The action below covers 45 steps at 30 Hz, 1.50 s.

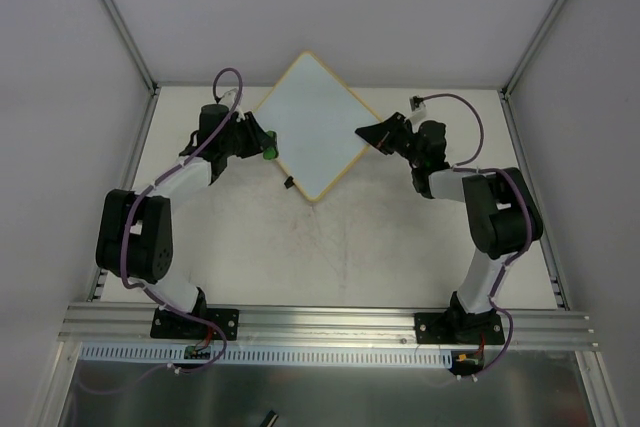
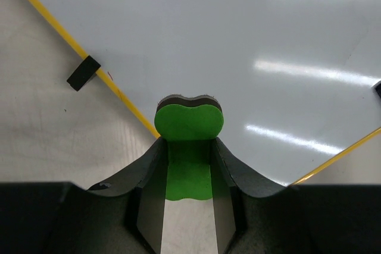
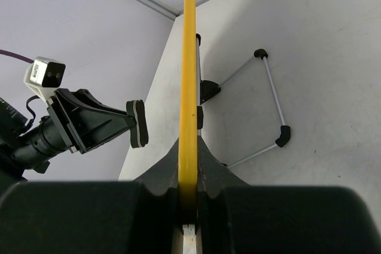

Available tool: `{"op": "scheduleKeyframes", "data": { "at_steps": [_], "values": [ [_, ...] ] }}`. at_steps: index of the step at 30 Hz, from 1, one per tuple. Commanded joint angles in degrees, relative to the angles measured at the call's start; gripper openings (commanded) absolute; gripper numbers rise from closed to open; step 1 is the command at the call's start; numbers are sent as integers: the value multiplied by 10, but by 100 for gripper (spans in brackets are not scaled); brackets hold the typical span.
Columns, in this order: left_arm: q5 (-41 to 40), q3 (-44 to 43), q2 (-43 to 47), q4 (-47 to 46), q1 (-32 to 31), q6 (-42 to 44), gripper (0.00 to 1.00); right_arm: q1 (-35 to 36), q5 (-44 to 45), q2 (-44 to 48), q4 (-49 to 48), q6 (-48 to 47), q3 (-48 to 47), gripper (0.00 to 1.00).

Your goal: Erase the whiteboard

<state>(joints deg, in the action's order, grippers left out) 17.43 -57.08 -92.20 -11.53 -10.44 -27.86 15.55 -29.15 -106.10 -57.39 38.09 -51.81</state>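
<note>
The whiteboard point(image 1: 315, 127) has a yellow rim and stands as a diamond at the back middle. Its face point(image 2: 250, 40) shows only light glare and no marks that I can see. My right gripper point(image 1: 366, 133) is shut on the board's right edge; the yellow rim point(image 3: 189, 57) runs straight up between its jaws point(image 3: 189, 157). My left gripper point(image 1: 264, 143) is shut on a green eraser point(image 2: 189, 124) at the board's left edge. In the right wrist view the eraser point(image 3: 137, 124) is edge-on and a little off the board. A black clip point(image 2: 83, 72) sits on the rim.
A thin wire stand point(image 3: 271, 102) with black end caps shows behind the board in the right wrist view. White enclosure walls point(image 1: 60, 67) close in the sides and back. An aluminium rail point(image 1: 330, 322) carries the arm bases at the near edge.
</note>
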Motion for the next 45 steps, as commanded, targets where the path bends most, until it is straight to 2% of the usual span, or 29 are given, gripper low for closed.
{"op": "scheduleKeyframes", "data": {
  "at_steps": [1, 16, 22, 32, 36, 42, 45],
  "values": [
    [-6, 3, 27, -37, -1, 13, 0, 0, -43, 62, -3, 11, -24, 0],
    [1, -36, -50, -30, -20, 27, 0, -10, -44, 95, 8, -13, 18, 0],
    [-20, -94, -104, -5, -30, 57, 0, -13, -41, 100, 4, -22, 33, 0],
    [-12, -172, -182, 108, -24, 15, 0, -15, -41, 96, 4, -23, 35, 0],
    [-48, -175, -184, 156, -23, -5, 0, -16, -42, 94, 3, -24, 34, 0],
    [-27, -213, -219, 211, -23, -15, 0, -17, -43, 85, -3, -15, 29, 0],
    [-32, -197, -221, 219, -23, -32, 0, -17, -41, 80, -7, -13, 29, 0]
  ]
}}
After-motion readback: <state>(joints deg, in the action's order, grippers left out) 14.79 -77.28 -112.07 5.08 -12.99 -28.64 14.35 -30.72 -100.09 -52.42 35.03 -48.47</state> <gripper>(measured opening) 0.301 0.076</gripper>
